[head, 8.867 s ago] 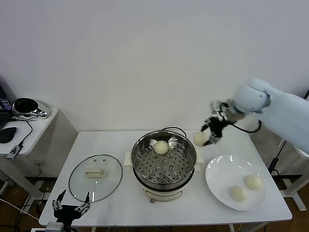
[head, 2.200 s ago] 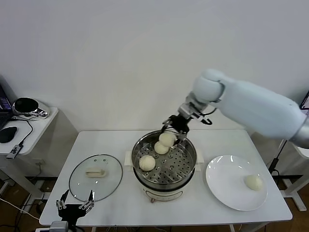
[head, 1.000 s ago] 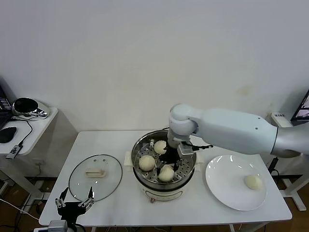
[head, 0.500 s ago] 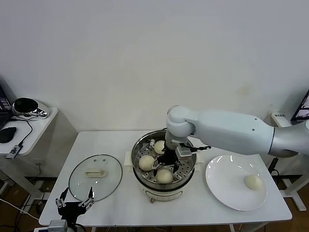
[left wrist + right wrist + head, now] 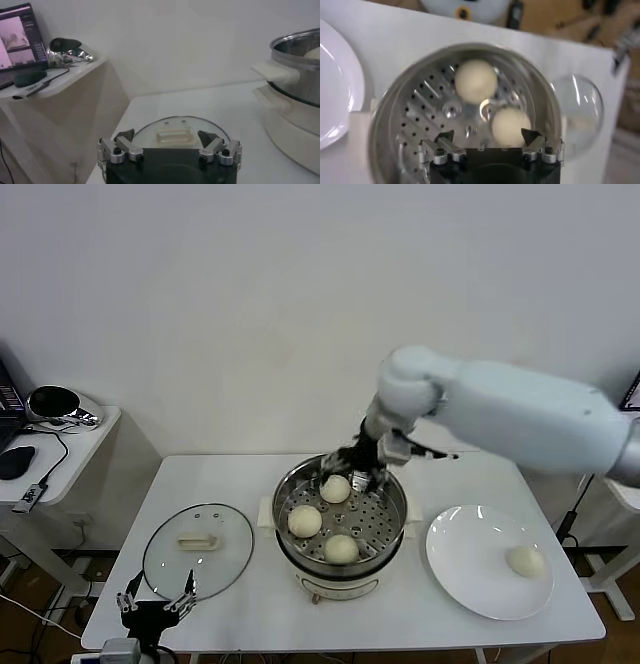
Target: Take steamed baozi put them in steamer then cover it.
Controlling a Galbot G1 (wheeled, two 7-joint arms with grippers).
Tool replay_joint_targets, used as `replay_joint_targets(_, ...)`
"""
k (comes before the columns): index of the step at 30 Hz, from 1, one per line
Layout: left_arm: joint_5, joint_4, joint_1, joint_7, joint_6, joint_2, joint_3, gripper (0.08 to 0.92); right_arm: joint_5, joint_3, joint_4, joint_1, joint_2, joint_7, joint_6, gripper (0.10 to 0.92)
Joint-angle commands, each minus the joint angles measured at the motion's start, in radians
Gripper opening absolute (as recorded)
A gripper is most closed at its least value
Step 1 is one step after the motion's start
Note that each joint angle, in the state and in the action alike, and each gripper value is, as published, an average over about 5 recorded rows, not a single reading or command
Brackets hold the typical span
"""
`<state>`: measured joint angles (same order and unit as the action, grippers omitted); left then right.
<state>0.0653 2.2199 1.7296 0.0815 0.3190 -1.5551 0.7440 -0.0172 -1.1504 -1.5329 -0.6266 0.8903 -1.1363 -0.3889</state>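
Progress: three pale round dough baozi (image 5: 341, 548) are sitting in the shiny stainless-steel steamer (image 5: 385, 529), one is waiting on the flat white plate (image 5: 462, 576), round clear glass cover (image 5: 197, 550) is lying on the white counter (image 5: 210, 480) | Right gripper (image 5: 352, 471) is hovering over the steamer's far side, jaws wide, gripping nothing | Left gripper (image 5: 153, 607) is idling near the cover, jaws spread, empty

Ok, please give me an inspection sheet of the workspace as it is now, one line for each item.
Surface: white table, bare between items.
Job's things: steamer at table centre holds three baozi; fourth baozi on white plate; cover flat on table beside steamer.
Clutter: nothing seen on the table.
Grippers: right gripper open above steamer's far rim, holding nothing; left gripper open, parked at table's near edge by the cover.
Cables: black cord behind steamer.
Surroundings: side table with mouse; plain wall.
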Motion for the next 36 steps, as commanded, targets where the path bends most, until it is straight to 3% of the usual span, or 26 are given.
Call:
replay_joint_targets(1, -0.006, -0.002, 0.0, 0.001, 0.001, 0.014, -0.008, 0.823, -0.228, 0.011, 0.002, -0.083, -0.208, -0.039, 0.597, 0.823)
replay_joint_targets(5, -0.013, -0.007, 0.002, 0.002, 0.002, 0.036, -0.015, 0.823, -0.246, 0.032, 0.028, -0.03, -0.302, -0.066, 0.728, 0.823)
replay_joint_targets(9, -0.02, -0.006, -0.002, 0.007, 0.006, 0.041, -0.018, 0.823, -0.175, 0.076, 0.028, 0.056, -0.391, -0.078, 0.778, 0.823)
replay_joint_targets(22, -0.026, -0.036, 0.003, 0.022, 0.007, 0.074, -0.014, 0.823, 0.067, 0.501, 0.103, 0.636, -0.48, -0.094, 0.677, 0.823)
replay_joint_targets(36, -0.017, -0.032, 0.033, 0.057, 0.015, 0.083, -0.007, 0.823, 0.294, 0.642, 0.249, 0.838, -0.39, -0.067, 0.556, 0.823)
